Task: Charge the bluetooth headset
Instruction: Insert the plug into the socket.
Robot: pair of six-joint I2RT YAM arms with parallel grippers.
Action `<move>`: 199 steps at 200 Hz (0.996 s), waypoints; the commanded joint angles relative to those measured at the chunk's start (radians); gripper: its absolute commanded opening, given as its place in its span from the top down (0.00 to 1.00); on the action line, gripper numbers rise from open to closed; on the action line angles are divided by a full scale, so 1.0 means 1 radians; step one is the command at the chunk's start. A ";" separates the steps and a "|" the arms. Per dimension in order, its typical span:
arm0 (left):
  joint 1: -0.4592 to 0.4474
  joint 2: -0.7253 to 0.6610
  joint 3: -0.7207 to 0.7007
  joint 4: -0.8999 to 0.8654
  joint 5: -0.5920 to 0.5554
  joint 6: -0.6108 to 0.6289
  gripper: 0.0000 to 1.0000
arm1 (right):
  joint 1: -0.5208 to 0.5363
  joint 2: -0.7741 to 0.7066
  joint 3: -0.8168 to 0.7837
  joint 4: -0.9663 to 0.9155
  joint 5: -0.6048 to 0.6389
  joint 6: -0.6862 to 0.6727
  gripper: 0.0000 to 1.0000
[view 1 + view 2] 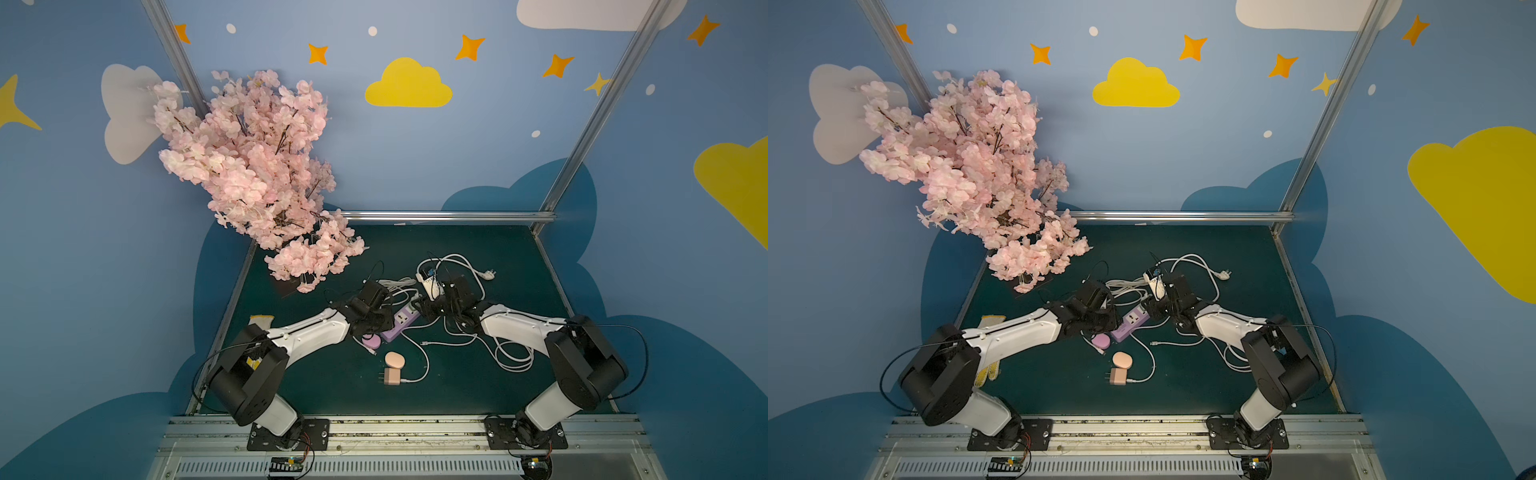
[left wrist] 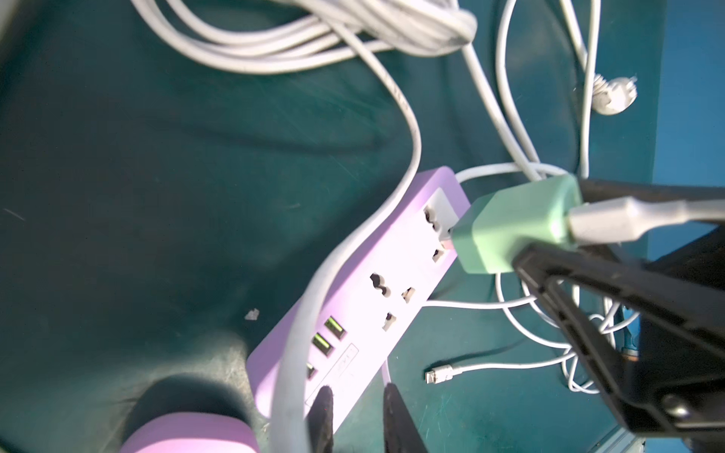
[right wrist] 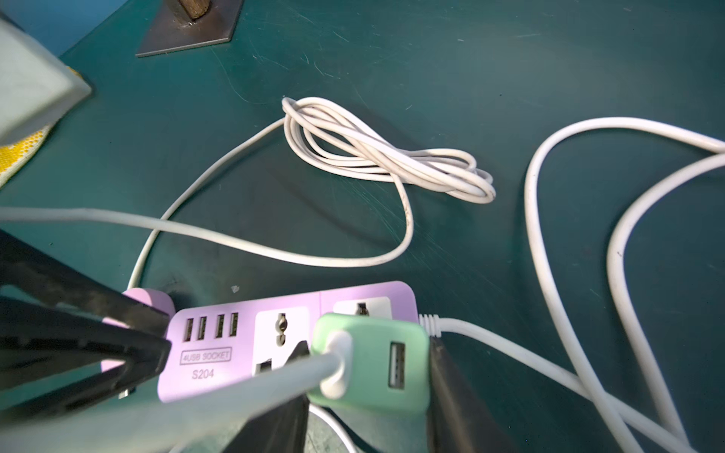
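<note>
In both top views the purple power strip (image 1: 401,322) (image 1: 1129,324) lies slantwise on the green table (image 1: 478,395), with the left gripper (image 1: 383,326) at its near end and the right gripper (image 1: 420,309) at its far end. A round lilac case (image 1: 371,341) sits just beside the strip's near end, partly under the left wrist. A peach oval case (image 1: 394,360) and a peach charger (image 1: 391,376) lie apart from both grippers, nearer the robot. In the left wrist view the left gripper's (image 2: 359,412) jaws stand a little apart over the strip's (image 2: 396,266) USB corner, and the lilac case (image 2: 188,435) lies to one side, outside them. The right gripper (image 2: 557,223) is clamped on a green charger (image 2: 514,223), whose front meets the strip's end socket. In the right wrist view the green charger (image 3: 372,364) sits between the right gripper's (image 3: 368,349) jaws, over the socket. Whether its prongs are fully in cannot be told. The left gripper (image 3: 168,333) touches the strip's (image 3: 219,353) USB end, with the lilac case (image 3: 147,300) behind it.
</note>
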 commanded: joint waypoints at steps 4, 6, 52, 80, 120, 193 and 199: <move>-0.003 0.052 -0.025 0.022 0.045 -0.042 0.76 | -0.003 0.008 -0.008 0.028 -0.002 -0.008 1.00; -0.003 0.054 -0.025 0.025 0.047 -0.045 0.76 | -0.002 0.009 -0.009 0.027 -0.002 -0.007 1.00; -0.012 0.092 -0.023 0.039 0.057 -0.059 0.77 | 0.007 0.003 -0.028 0.004 -0.004 -0.015 1.00; -0.012 0.098 -0.023 0.035 0.050 -0.059 0.77 | 0.022 -0.011 -0.055 -0.009 0.007 0.002 1.00; -0.011 0.102 -0.031 0.039 0.050 -0.061 0.78 | 0.037 -0.032 -0.086 -0.043 0.070 0.014 1.00; -0.011 0.111 -0.018 0.023 0.062 -0.043 0.79 | 0.151 0.071 -0.033 -0.135 0.267 -0.007 1.00; -0.011 0.111 -0.015 0.019 0.062 -0.042 0.79 | 0.148 0.076 -0.033 -0.133 0.256 0.001 1.00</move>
